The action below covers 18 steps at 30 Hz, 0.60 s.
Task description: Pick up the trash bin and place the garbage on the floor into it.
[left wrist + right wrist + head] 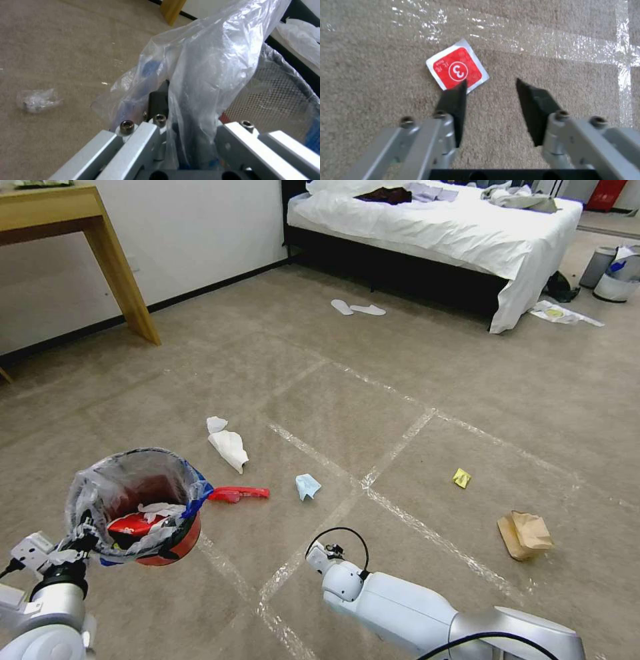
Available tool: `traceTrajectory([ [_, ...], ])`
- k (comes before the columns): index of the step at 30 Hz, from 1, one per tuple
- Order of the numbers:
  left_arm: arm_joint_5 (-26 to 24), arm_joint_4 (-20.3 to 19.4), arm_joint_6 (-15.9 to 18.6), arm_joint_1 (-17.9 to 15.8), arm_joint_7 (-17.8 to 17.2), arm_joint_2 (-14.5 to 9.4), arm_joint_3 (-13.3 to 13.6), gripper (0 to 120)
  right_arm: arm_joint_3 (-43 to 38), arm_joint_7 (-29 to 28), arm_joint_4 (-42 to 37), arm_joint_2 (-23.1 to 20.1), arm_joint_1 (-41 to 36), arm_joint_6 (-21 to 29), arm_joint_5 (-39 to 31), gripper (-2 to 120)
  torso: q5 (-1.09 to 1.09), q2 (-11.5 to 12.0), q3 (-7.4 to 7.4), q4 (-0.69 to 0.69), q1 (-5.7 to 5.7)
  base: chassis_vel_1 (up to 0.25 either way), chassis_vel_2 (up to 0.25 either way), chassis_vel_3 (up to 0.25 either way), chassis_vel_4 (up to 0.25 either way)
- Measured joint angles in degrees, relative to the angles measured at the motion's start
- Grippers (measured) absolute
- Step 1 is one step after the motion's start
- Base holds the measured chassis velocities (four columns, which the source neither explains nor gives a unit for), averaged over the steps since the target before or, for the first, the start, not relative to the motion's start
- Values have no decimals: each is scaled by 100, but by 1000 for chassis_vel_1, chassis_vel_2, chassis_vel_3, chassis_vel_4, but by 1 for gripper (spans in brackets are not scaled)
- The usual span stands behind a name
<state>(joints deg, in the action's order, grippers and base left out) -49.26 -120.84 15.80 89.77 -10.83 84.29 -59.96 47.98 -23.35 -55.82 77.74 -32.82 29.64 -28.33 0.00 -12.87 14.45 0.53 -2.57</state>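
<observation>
The left end effector [173, 117] grips the red trash bin [137, 507] by its crinkled clear liner; the right end effector [490, 87] hovers spread over a red card [457, 68] on the floor [400, 380].

- right hand [490, 83] spread wide, bare floor [370, 75] all around, red card [457, 68] just at one fingertip
- bin liner [206, 62] bunched round the left hand [173, 110]

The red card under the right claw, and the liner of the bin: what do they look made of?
The red card looks like thin glossy printed paper or foil, flat with a white border; which one is unclear. The liner looks like thin clear plastic film, crinkled and shiny. The right claw is open above the card; the left claw grips the bin.
</observation>
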Motion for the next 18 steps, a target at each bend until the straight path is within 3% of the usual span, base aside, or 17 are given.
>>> traceTrajectory([
  [8,1,0,1,-6,-3,0,-3,3,58,88,176,94,33,9,7,70,0,0,0,0,0,0,0,0,0],
  [10,3,8,1,-4,-2,3,-3,3,64,159,354,177,52,-47,36,81,0,0,0,0,0,0,0,0,0],
  [14,3,15,1,0,-2,3,-5,3,67,210,502,244,66,-124,70,89,0,0,0,0,0,0,0,0,0],
  [16,2,21,0,10,3,2,-23,3,64,277,715,351,84,-223,120,99,0,0,0,0,0,0,0,0,0],
  [18,1,25,-1,11,4,1,-28,3,61,296,767,379,87,-244,133,100,0,0,0,0,0,0,0,0,0],
])
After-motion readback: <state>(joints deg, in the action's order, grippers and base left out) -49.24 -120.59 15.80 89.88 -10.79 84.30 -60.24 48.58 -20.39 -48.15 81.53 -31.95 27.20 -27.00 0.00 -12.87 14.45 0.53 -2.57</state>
